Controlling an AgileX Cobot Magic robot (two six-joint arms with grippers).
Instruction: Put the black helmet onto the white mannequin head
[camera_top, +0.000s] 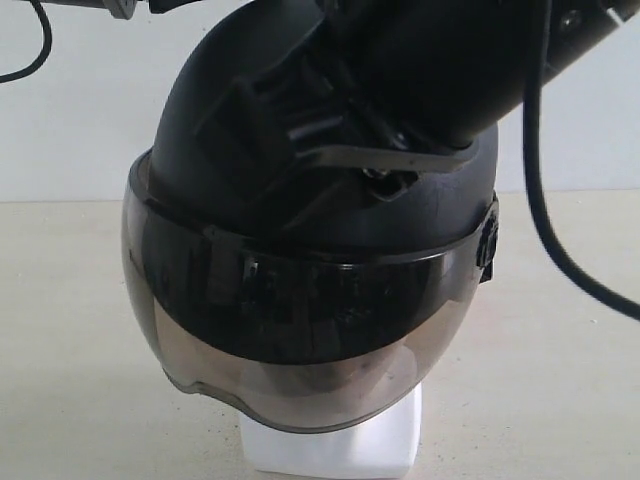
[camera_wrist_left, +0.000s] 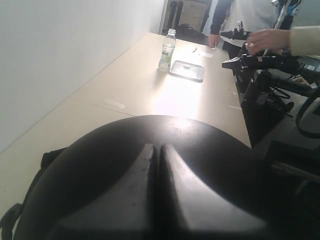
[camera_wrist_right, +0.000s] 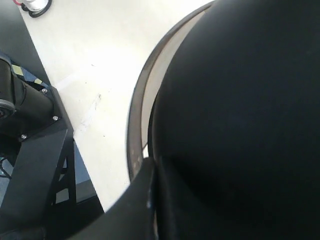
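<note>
The black helmet (camera_top: 290, 300) lies against left tool (camera_wrist_left: 156, 150) and right tool (camera_wrist_right: 153, 167), both pinched closed.

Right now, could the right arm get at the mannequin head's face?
Probably not. The black helmet sits over the mannequin head, its tinted visor down across the face; only the white base shows bare below.

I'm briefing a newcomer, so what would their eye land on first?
The black helmet fills the exterior view, its smoky visor down over the white mannequin head, whose squarish base shows below. A bulky black robot arm reaches onto its crown from above. Far down the table, a bottle stands beside a metal tray.
</note>
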